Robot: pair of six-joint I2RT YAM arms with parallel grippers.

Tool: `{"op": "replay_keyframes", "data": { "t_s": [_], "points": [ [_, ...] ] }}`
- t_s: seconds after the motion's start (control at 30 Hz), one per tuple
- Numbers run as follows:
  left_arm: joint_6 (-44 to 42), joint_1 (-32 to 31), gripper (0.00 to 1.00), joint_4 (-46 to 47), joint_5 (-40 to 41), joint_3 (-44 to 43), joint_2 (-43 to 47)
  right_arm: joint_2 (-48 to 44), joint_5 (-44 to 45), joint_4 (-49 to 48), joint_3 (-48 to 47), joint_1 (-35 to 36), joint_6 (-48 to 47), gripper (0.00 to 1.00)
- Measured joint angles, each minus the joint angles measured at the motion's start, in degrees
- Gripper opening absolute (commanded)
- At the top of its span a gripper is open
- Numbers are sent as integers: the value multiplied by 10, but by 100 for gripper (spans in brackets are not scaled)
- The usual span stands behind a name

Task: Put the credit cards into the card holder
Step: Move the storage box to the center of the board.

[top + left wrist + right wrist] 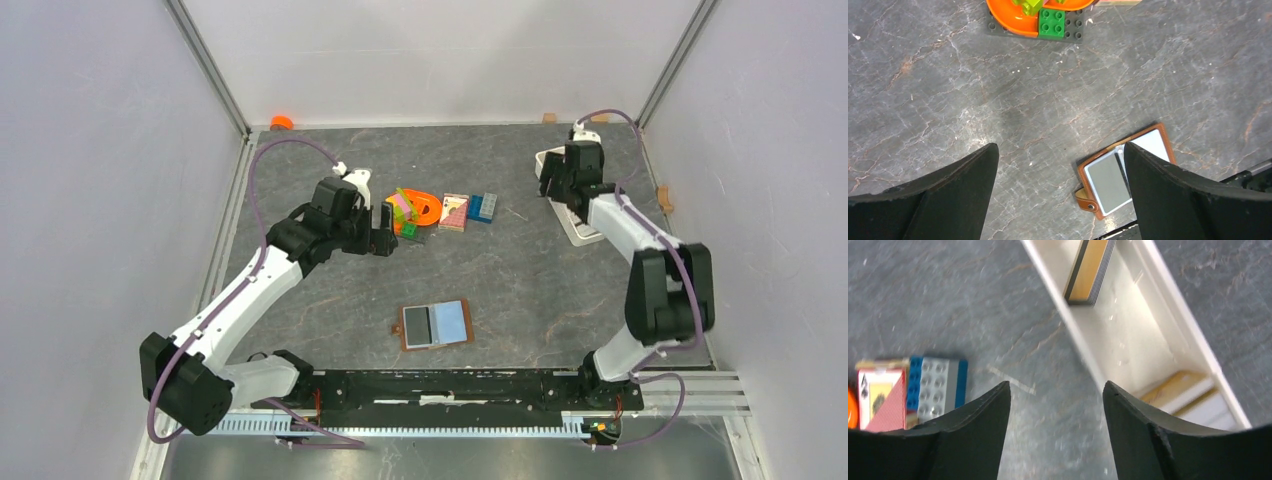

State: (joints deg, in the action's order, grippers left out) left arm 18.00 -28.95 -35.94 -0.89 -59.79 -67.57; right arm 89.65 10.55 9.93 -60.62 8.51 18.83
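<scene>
Holder (1083,196): lies open and flat on the table near the arm bases, between the two arms, with its snap tab sticking out at one edge. I'd guess it lies open so the pockets can be reached.
Grey card (417,324) and blue card (451,320): side by side, one on each half of the holder. I cannot tell whether they are tucked in or only resting on top.
Tray (1128,330): white, at the far right. It seems to serve as the supply for the remaining cards.
Tan stack (1088,267): propped on edge inside the tray, dark edges showing.
Tan card (1175,387): lies at the tray's other end.
Right gripper (1056,387): fingers spread with nothing between them, hanging over the tray's wall. It looks placed to pick from it.
Left gripper (1060,150): fingers also spread and empty, above bare table, well apart from the holder.
Writing: the pack (878,400), touching the blue brick (935,385), shows a spade pip and what may be an A. Nothing is legible on the cards or the holder.
</scene>
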Motion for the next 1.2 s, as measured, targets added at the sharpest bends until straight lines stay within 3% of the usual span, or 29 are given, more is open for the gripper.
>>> {"op": "replay_keyframes", "data": {
  "t_s": [0.23,0.67,0.87,1.2],
  "points": [
    [-12,0,100,-9,6,11,0,153,-47,-21,-125,-69,9,68],
    [-12,0,100,-8,-7,11,0,279,-77,-30,-227,-115,39,64],
    [-12,0,100,-8,-12,11,-1,309,-77,-23,-247,-112,41,52],
    [-12,0,100,-8,-20,11,-1,299,-37,-14,-235,-112,49,44]
  ]
}}
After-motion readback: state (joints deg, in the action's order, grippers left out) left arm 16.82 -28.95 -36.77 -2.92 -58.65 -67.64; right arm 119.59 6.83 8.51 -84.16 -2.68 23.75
